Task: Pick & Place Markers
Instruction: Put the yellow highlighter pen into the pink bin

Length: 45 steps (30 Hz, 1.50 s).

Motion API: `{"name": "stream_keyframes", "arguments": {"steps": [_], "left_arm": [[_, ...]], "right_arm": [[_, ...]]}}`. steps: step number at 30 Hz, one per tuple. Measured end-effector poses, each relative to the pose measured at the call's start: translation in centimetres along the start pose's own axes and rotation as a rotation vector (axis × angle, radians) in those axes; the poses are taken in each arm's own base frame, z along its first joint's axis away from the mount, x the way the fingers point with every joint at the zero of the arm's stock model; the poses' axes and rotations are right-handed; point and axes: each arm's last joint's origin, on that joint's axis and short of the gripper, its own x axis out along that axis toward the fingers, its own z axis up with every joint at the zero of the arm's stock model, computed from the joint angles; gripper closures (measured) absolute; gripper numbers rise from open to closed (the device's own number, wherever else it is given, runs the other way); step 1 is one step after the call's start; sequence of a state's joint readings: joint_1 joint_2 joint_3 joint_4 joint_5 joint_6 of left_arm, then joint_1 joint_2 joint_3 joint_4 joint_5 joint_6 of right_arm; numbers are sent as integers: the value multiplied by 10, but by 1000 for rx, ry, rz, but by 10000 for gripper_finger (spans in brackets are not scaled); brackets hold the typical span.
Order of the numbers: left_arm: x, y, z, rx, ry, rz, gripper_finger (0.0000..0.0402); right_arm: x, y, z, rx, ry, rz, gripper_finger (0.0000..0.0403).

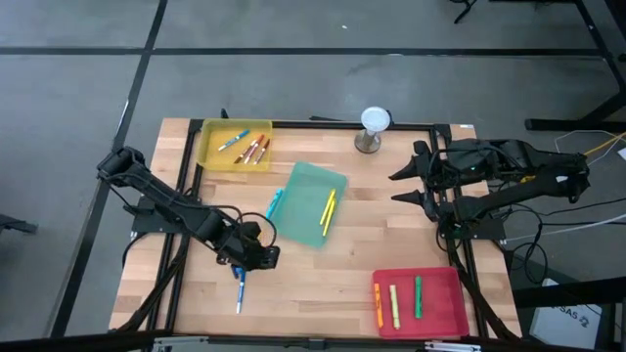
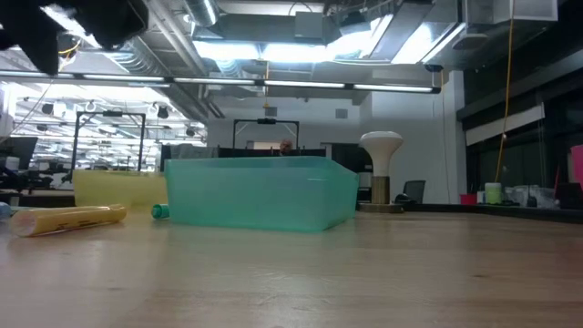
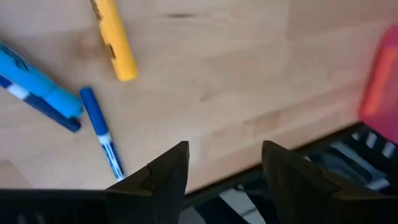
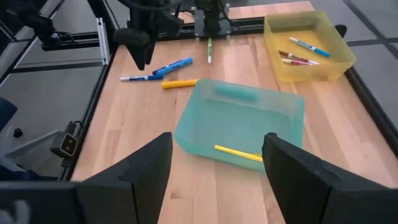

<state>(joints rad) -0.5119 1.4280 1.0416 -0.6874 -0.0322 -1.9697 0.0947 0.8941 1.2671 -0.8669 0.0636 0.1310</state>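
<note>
Several markers lie loose on the wood near the table's front left: a yellow one [image 3: 115, 40], a light blue one [image 3: 37, 87] and a thin blue one [image 3: 102, 134], which also shows in the high view [image 1: 240, 288]. My left gripper [image 3: 225, 152] hovers open above them [image 1: 266, 256], tilted down, with nothing between its fingers. Two more yellow markers lie in the teal tray [image 1: 313, 203]. More markers lie in the yellow tray [image 1: 235, 145] and the red tray [image 1: 421, 301]. My right gripper [image 1: 403, 186] waits open, high at the table's right.
A teal marker [image 1: 274, 203] lies beside the teal tray's left side, and a green marker [image 4: 209, 50] lies near the table's left edge. A white-topped stand [image 1: 375, 127] is at the far edge. Black frame rails [image 1: 460, 244] run along the table's sides.
</note>
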Motion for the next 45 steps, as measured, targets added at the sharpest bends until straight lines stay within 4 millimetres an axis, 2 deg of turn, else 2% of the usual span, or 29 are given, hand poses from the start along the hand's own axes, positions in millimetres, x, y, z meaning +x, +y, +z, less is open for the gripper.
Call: {"name": "stream_keyframes", "arguments": {"steps": [7,17,21,26,31,36,45], "left_arm": [[19,1,15,-43,-48,115,206],[35,9,14,-106,-72,241,206],[35,7,19,-126,-76,243,206],[24,-1,23,-103,-85,265,206],[19,3,28,-112,-126,338,206],[21,4,30,-111,-182,334,206],[57,1,39,-92,-199,404,206]], "right_arm": [[0,-1,0,22,-5,-34,158],[0,-2,0,23,-7,-54,158],[0,-2,0,22,-8,-76,158],[0,-2,0,24,-8,-76,158],[0,-2,0,39,-8,-76,158],[0,-2,0,42,-9,-76,158],[0,-3,0,45,-15,-116,158]]}}
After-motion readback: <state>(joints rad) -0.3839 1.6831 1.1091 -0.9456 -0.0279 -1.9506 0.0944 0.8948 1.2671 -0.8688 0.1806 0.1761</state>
